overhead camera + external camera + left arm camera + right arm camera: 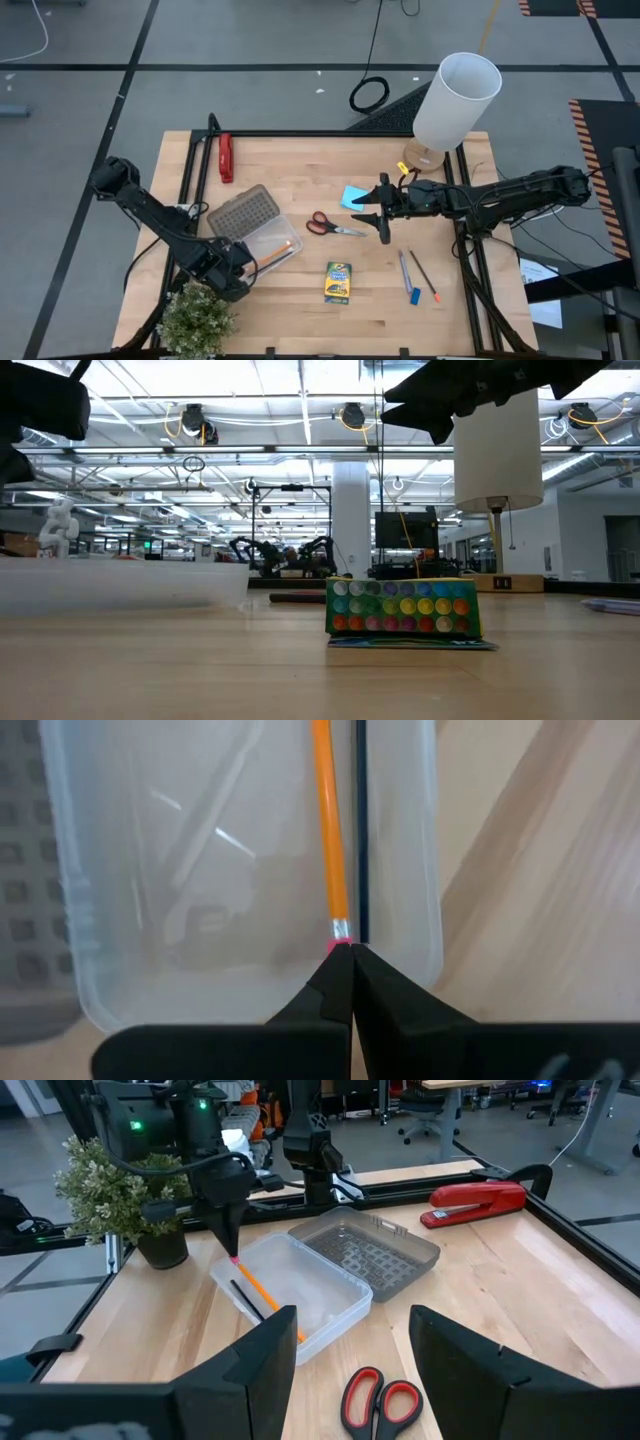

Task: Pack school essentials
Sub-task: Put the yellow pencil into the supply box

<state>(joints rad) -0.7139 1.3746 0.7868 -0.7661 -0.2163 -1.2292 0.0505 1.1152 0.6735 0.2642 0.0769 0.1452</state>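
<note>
The orange pencil point(328, 820) slants into the clear case point(291, 238), whose grey dotted lid point(243, 212) lies open beside it. My left gripper point(350, 952) stands above the case's near end, shut on the pencil. My right gripper point(381, 214) hovers open above the table between the light-blue notepad point(351, 197) and the red-handled scissors point(333, 226), touching nothing. The crayon box point(338, 282), blue pen point(404, 268), dark pencil point(425, 275) and tiny blue eraser point(414, 296) lie flat on the wood nearer the front edge. My left gripper pinches the orange pencil's pink eraser end point(340, 941) between its two fingertips. The fingers point(226, 1230) come from above, pointing down. The pencil slants down and away from them, its far part point(268, 1300) lying inside the case.
A red stapler point(226, 157) lies at the far left and a lamp with a white shade point(456, 98) stands at the far right. A small potted plant point(196, 316) stands at the near left corner, close to my left arm. Black rails frame the table.
</note>
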